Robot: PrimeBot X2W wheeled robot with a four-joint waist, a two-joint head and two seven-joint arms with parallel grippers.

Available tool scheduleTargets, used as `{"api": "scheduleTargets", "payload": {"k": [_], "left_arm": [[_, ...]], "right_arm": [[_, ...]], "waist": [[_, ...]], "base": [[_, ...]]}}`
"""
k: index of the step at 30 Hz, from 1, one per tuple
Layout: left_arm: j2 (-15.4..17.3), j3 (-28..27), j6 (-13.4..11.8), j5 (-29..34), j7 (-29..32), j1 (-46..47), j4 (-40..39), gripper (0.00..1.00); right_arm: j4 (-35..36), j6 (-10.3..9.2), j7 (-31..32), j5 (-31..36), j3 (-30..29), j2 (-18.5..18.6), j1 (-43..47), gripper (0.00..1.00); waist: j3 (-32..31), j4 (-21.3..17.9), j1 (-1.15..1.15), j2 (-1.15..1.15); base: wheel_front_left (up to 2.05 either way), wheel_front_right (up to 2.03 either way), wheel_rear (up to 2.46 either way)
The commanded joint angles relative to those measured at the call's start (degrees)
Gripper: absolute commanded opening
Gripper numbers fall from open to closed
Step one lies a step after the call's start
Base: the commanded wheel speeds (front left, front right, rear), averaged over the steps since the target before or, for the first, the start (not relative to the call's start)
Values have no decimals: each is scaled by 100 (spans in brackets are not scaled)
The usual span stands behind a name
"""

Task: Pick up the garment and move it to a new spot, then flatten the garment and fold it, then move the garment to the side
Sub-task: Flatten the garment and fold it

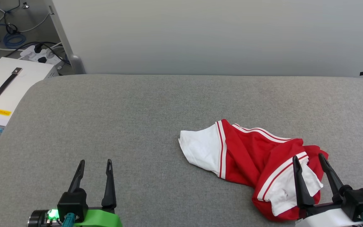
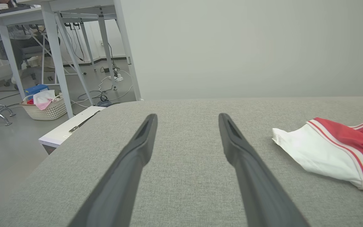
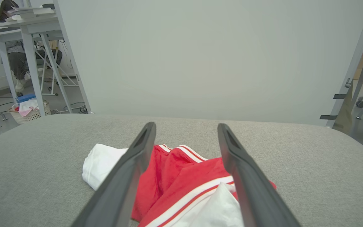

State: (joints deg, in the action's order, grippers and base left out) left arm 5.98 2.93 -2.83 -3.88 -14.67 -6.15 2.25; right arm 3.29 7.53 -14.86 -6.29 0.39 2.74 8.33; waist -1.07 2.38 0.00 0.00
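The garment [image 1: 250, 157] lies crumpled on the right half of the grey padded table [image 1: 137, 126]: red cloth with white sleeves and striped trim. One white sleeve points left, the other lies at the near right. My right gripper [image 1: 309, 157] is open above the garment's near right end, its fingers either side of the near sleeve [image 3: 219, 208]; the garment [image 3: 175, 176] shows between and under them. My left gripper [image 1: 95, 162] is open over bare table at the near left, well apart from the garment [image 2: 332, 154], with nothing between its fingers [image 2: 137, 151].
A white case with a black handle [image 1: 5, 91] sits off the table's left edge. A pale partition wall [image 1: 216, 34] stands behind the table. Cables and a power strip [image 1: 39, 53] lie on the floor. A basket [image 2: 44, 107] and desks stand further left, with a seated person [image 3: 11, 47].
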Motion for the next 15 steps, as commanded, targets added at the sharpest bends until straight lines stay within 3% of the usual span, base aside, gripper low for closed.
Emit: {"api": "scheduleTargets", "payload": {"k": [1,15], "left_arm": [[-32,-32,34,80,-32,-104,9,100],[-137,-85,138,165,-33,-95,59,100]], "right_arm": [[2,-4,-14,-27,2,14,55,100],[113,-4,-14,89,-281,14,-196,100]], "waist": [[4,1,0,0],[32,0,0,0]], "base": [[0,0,0],[0,0,0]]}}
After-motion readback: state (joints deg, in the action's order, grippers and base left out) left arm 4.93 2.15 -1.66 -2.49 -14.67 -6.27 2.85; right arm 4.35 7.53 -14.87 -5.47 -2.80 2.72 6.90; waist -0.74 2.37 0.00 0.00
